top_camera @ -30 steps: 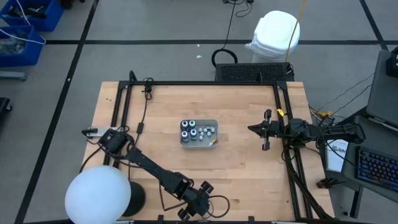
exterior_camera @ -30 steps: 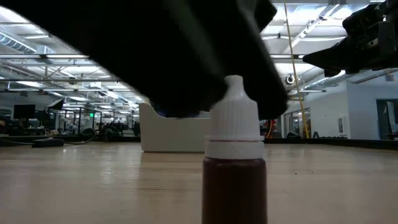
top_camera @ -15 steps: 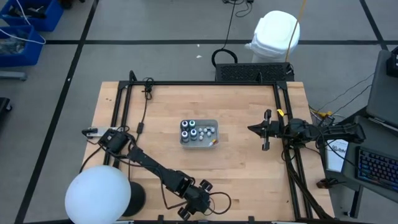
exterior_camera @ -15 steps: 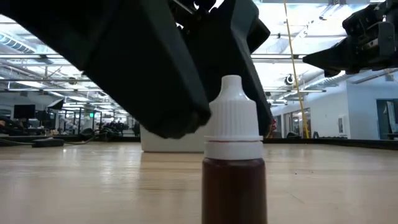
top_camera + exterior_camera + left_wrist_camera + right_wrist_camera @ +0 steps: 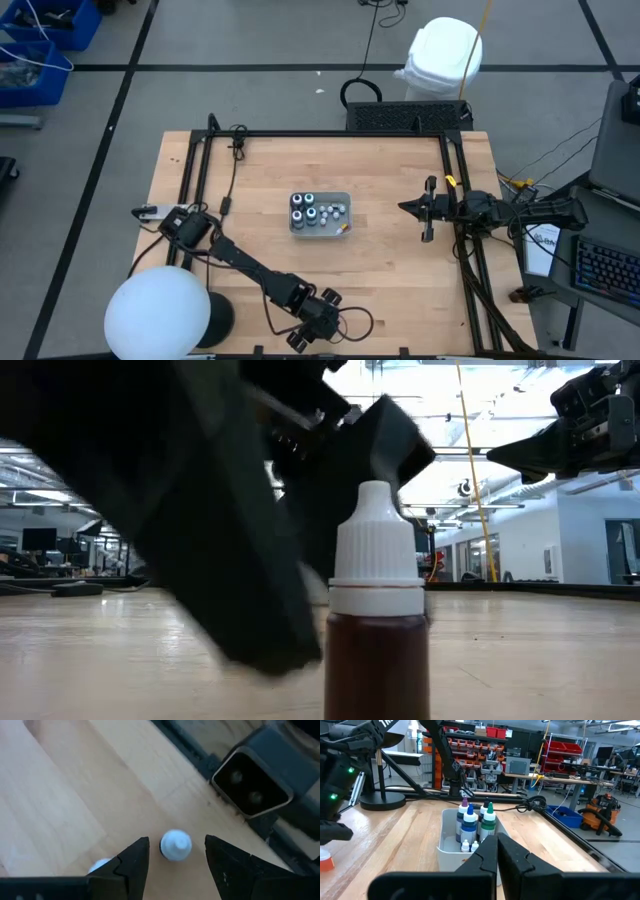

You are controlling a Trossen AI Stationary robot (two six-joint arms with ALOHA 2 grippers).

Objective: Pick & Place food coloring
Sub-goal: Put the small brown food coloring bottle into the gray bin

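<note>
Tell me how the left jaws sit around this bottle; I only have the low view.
Observer: The left wrist view shows the bottle centred between the open left jaws, with a gap on each side and nothing touching.
Operator: Say where the other bottles are.
Observer: The high view shows a small white bin in the middle of the table, holding most of the other bottles.
Operator: Report the right arm.
Observer: The right arm waits by the table's right side, its jaws shut on nothing.
</note>
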